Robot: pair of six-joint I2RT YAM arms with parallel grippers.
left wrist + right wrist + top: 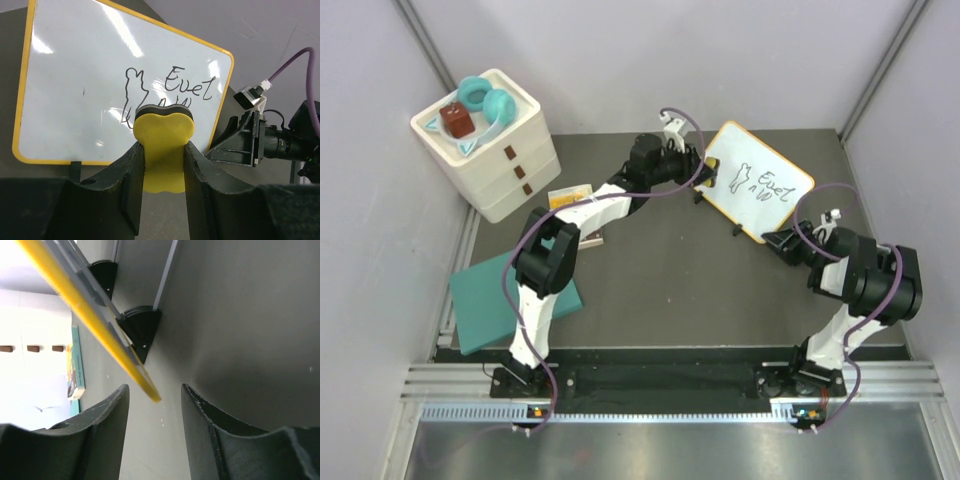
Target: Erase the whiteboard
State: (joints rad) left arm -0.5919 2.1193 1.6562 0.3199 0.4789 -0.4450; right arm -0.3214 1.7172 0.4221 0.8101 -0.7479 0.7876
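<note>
Whiteboard (760,185) may tip once eraser (164,125), clamped in left gripper (162,150), presses; right gripper (153,390), jaws apart, only straddles its corner.

In front of the whiteboard (760,182) the dark worktop (680,285) lies open. The left pincer (162,150), clamped on a yellow eraser (162,127), crowds the whiteboard's face; the right pincer (152,390) straddles the whiteboard's near corner.
</note>
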